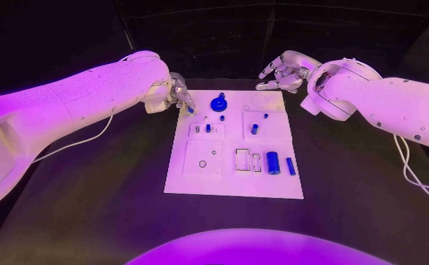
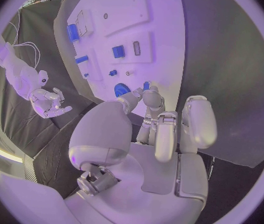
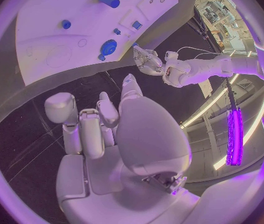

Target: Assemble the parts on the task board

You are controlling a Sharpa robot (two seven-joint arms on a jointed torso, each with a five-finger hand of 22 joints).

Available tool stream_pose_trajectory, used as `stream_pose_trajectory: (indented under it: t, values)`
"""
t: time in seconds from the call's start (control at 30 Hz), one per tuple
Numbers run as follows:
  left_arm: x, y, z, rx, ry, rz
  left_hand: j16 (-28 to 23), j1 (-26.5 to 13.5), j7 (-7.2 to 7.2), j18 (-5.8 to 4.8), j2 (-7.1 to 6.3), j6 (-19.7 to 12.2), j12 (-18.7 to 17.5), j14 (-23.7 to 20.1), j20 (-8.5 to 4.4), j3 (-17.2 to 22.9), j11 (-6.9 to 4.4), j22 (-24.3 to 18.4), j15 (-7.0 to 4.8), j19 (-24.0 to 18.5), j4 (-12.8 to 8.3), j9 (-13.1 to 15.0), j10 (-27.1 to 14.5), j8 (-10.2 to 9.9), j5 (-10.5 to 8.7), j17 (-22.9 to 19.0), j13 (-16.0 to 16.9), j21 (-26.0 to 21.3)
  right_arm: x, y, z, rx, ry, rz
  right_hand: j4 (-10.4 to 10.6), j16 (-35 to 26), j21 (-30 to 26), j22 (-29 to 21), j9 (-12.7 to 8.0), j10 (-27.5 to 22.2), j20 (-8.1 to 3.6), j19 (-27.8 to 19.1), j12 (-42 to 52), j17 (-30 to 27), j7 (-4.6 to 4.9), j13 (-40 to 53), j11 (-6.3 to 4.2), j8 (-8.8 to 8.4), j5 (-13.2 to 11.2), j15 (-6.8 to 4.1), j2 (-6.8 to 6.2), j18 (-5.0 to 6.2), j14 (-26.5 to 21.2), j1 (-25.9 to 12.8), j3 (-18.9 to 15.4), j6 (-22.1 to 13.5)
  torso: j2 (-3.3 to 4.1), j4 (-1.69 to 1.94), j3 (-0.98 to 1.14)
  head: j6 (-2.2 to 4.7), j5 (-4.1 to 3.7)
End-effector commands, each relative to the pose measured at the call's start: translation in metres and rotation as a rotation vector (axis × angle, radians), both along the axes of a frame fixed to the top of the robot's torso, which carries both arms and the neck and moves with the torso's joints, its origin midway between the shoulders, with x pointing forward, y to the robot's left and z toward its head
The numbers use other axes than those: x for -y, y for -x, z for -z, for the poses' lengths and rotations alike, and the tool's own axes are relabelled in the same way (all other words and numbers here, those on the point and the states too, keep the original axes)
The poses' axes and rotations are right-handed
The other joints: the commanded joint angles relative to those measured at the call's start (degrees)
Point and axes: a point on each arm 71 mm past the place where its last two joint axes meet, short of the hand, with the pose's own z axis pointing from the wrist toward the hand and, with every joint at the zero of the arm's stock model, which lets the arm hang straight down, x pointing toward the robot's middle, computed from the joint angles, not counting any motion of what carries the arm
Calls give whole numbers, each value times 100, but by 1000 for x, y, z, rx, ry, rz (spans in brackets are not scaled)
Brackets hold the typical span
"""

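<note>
The white task board [image 1: 201,178] lies in the middle of the black table. A round blue part [image 1: 218,103] with a knob stands near the board's far edge, also seen as the round blue part [image 2: 122,89] in the left wrist view. Small blue pegs [image 1: 254,129] stand mid-board, and two blue cylinders [image 1: 273,162] lie near its right side. My left hand [image 1: 179,97] hovers at the board's far left corner and pinches a small blue part [image 2: 146,84] at its fingertips. Beyond the far right corner, off the board, my right hand [image 1: 284,72] is raised with its fingers apart and nothing in them.
Black table [image 1: 89,203] surrounds the board on all sides. A white cable [image 1: 80,138] hangs from my left arm and another cable [image 1: 406,166] from my right arm. Rectangular slots [image 1: 242,159] and a small ring [image 1: 202,164] mark the board's near half.
</note>
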Motion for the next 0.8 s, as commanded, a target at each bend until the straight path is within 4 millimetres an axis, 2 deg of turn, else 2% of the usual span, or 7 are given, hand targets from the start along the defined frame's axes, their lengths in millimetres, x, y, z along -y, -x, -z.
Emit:
stream_pose_trajectory:
  t: [0.03, 0.33, 0.4, 0.5, 0.53, 0.63, 0.8]
  values:
    - [2, 5, -5, 71, 72, -7, 18, -65, -58, 56, -13, 5, -4, 604, -17, 698, -18, 12, -34, 26, -644, 6, 77, 30, 27, 1510, 5, 33, 0, -1, -2, 13, -4, -9, -30, -28, -27, -12, -2, -49, -12, -48, 21, 401, 4, -14, -3, 34, 33, -33, -10, 47, 342, 72, -2, -33, 4, -3, 2, 46, -43]
    - [-5, 24, -5, 108, 109, -15, 18, -107, -69, 47, -59, 17, 9, 604, -24, 768, -28, 46, -42, 49, -646, 20, 116, 66, 40, 1510, 15, 66, 3, -1, -1, 14, -3, -4, -44, -67, -55, -65, -2, -72, -15, -71, -4, 344, 2, -42, -6, 40, 64, -35, 0, 56, 328, 103, -6, -31, -16, 37, 0, -35, 64]
    - [-6, 28, -3, 105, 109, -17, 18, -110, -70, 47, -62, 18, 11, 604, -25, 773, -29, 48, -43, 50, -646, 21, 120, 69, 41, 1510, 18, 67, 4, -1, -1, 14, -2, -4, -47, -81, -65, -84, -2, -79, -15, -79, -11, 325, 1, -50, -6, 41, 73, -35, 5, 60, 323, 111, -8, -32, -15, 38, 5, -83, 195]
    - [-5, 32, 1, 94, 105, -18, 18, -125, -72, 40, -69, 21, 40, 604, -27, 787, -31, 72, -45, 63, -639, 24, 143, 78, 41, 1510, 55, 91, 4, -1, -1, 15, -3, -3, -49, -85, -69, -90, -2, -81, -16, -82, -14, 320, 1, -53, -7, 42, 79, -36, 8, 61, 321, 117, -9, -33, -8, 27, 7, -101, 261]
    - [-5, 33, 1, 92, 104, -17, 18, -130, -73, 38, -71, 21, 46, 604, -28, 792, -31, 82, -46, 69, -636, 25, 149, 80, 41, 1510, 63, 101, 4, -1, -1, 15, -2, -3, -49, -85, -69, -90, -2, -81, -16, -82, -14, 320, 1, -53, -7, 42, 79, -36, 8, 61, 321, 117, -9, -33, -8, 33, 5, -143, 290]
    - [-3, 36, 4, 86, 103, -16, 18, -131, -73, 38, -71, 21, 47, 604, -28, 793, -32, 83, -46, 69, -636, 25, 150, 81, 41, 1510, 64, 102, 4, -2, -1, 14, -2, -3, -52, -91, -73, -96, -3, -84, -17, -84, -16, 312, 1, -55, -7, 43, 92, -36, 15, 61, 319, 124, -10, -33, -5, 36, -1, -181, 280]
    - [-1, 40, 8, 79, 101, -17, 18, -147, -77, 35, -78, 25, 58, 604, -30, 807, -35, 93, -49, 76, -628, 29, 165, 91, 41, 1510, 75, 112, 2, -2, -1, 14, -3, -6, -53, -98, -81, -109, -3, -87, -18, -89, -20, 304, 0, -60, -8, 45, 111, -37, 22, 63, 317, 132, -14, -35, -6, 30, 10, -198, 289]
